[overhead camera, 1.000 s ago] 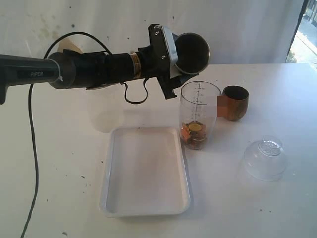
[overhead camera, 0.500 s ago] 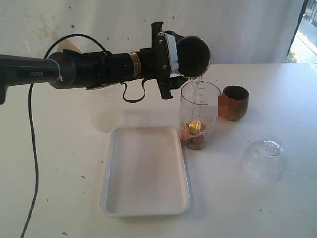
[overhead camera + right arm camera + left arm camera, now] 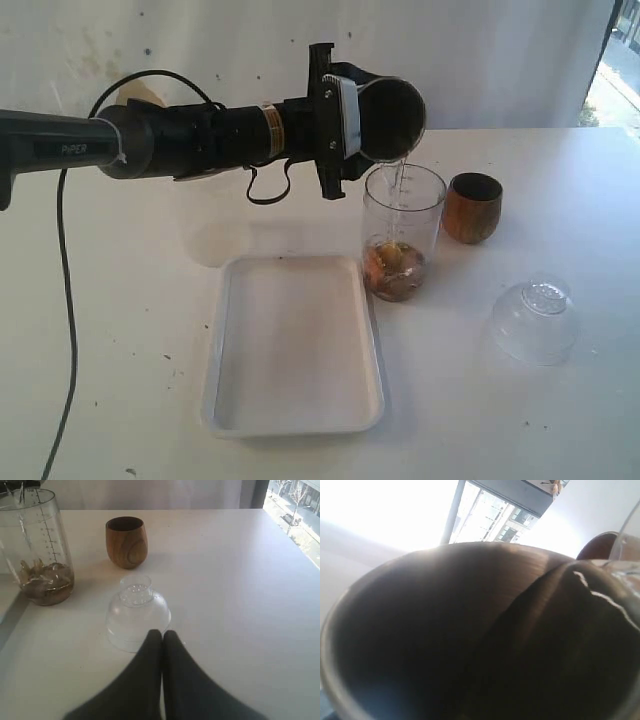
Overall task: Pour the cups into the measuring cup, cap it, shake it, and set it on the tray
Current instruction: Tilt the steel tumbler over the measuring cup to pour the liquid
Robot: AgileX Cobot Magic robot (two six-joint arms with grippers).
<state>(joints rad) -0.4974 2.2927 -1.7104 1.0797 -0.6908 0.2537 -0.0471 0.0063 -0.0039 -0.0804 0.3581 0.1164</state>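
My left tool [image 3: 358, 100], pinching steel tumbler [image 3: 392, 120], now streams liquid into measuring cup [image 3: 403, 215]; right tool [image 3: 161, 635] pressed together; dome lid [image 3: 535, 320] at 4 o'clock awaits capping.

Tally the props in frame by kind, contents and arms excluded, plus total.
Cups: 2, a tapered brushed-steel tumbler and a rounded brown wooden cup
Measuring cups: 1, the tall clear graduated plastic cylinder
Lids: 1, a clear dome-shaped lid
Trays: 1, a flat white rectangular tray
Total: 5
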